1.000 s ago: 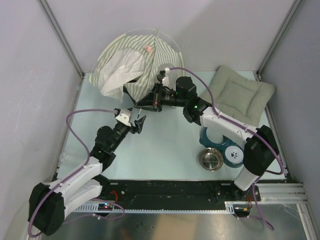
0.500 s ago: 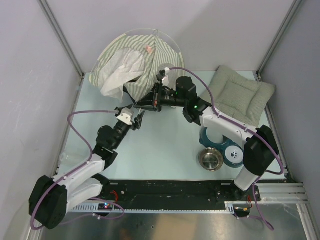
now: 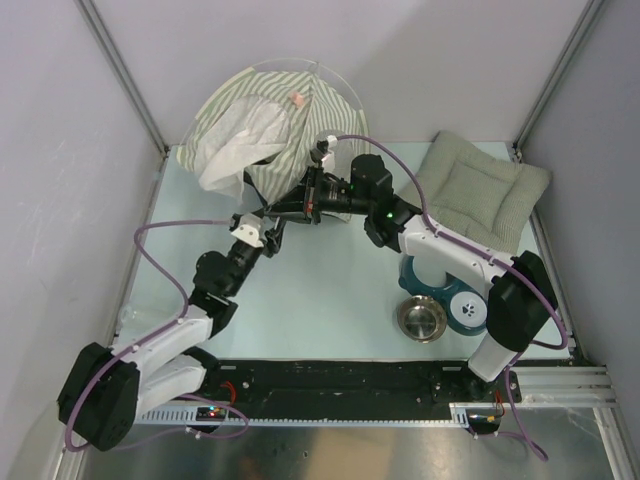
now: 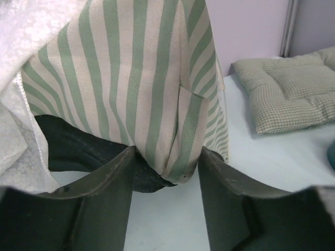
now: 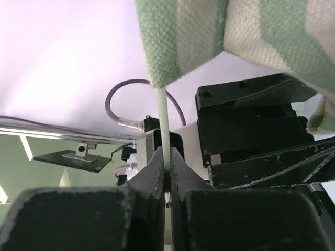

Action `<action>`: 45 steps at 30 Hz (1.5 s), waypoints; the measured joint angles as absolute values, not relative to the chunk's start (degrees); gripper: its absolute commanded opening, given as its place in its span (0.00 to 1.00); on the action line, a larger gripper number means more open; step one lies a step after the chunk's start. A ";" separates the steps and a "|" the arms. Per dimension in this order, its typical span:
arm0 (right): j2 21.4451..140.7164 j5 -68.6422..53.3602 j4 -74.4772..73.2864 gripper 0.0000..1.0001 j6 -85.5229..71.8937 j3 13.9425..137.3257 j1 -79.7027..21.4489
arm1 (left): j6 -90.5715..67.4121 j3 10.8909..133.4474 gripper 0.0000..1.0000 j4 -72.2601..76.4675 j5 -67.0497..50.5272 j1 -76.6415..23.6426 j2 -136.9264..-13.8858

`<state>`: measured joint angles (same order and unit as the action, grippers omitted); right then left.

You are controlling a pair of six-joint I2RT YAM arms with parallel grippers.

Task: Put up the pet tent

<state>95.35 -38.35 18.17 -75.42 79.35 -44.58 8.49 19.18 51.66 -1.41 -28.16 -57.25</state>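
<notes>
Pet tent [image 3: 312, 125] sits at the far side of the counter [image 3: 330, 290], well left of the cushion [image 3: 480, 190], as we view it from above. At the left wrist we find the left end effector [image 4: 165, 157] with fingers apart astride a hanging striped fold, left of the cushion. At the right wrist, the right end effector [image 5: 167, 162] is clamped on a thin pale rod [image 5: 162, 123] leaving the striped hem.

The pet tent [image 3: 300, 125], olive-green and white striped fabric, sits slumped and only half raised at the far left corner of the table [image 3: 330, 290], with a thin hoop arching over its top. A sheer white flap [image 3: 235, 150] hangs down its left side, dark mesh [image 4: 78, 151] shows underneath, and a small pink mark [image 3: 296, 98] sits near the top.
</notes>
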 measured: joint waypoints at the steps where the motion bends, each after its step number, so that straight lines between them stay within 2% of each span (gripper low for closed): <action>1: 95.35 -38.39 18.26 0.00 -75.44 79.35 -44.60 | 8.43 19.18 0.39 51.75 -1.23 -28.16 -57.69; 7: 95.35 -38.46 18.33 0.00 -75.44 79.35 -44.66 | 8.40 19.20 0.05 51.92 0.12 -28.27 -58.33; 9: 95.35 -38.46 18.33 0.00 -75.44 79.33 -44.66 | 8.58 19.20 0.02 51.94 0.38 -28.27 -58.08; 16: 95.35 -37.89 17.82 0.00 -73.10 79.33 -44.10 | 8.58 19.20 0.00 48.88 -0.45 -28.27 -54.78; 29: 95.35 -32.80 15.66 0.00 -62.28 79.18 -42.63 | 8.47 17.15 0.00 35.62 -4.49 -28.34 -40.14; 45: 97.27 -29.56 15.68 0.00 -58.57 79.02 -42.63 | 9.39 16.82 0.00 21.87 0.12 -33.12 -30.59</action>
<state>97.27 -29.56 15.68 -58.57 79.02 -42.63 9.39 16.82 21.87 0.12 -33.12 -30.59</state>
